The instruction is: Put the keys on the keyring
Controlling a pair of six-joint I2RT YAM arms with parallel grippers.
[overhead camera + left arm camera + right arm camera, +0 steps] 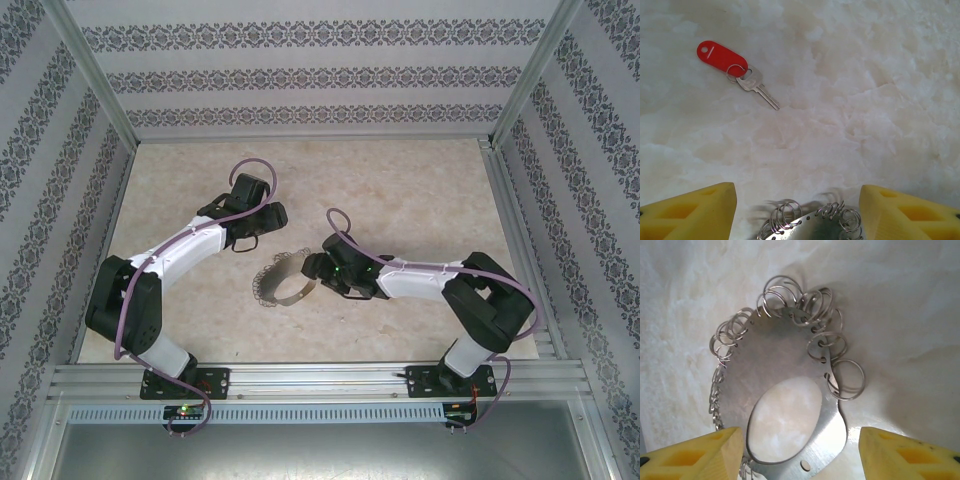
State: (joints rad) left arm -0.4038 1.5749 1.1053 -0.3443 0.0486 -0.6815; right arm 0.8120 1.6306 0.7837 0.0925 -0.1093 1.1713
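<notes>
On the pale table both claws stood wide and empty. The right claw straddled the keyring, probably to steady it. The left claw hovered at its rim, facing the red-tagged key lying well apart.

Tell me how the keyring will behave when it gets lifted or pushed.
The keyring looks like flat sheet metal, so it should probably stay stiff, not droop. Its loose split rings would likely swing and might snag. On the smooth table it may slide when nudged rather than roll.
</notes>
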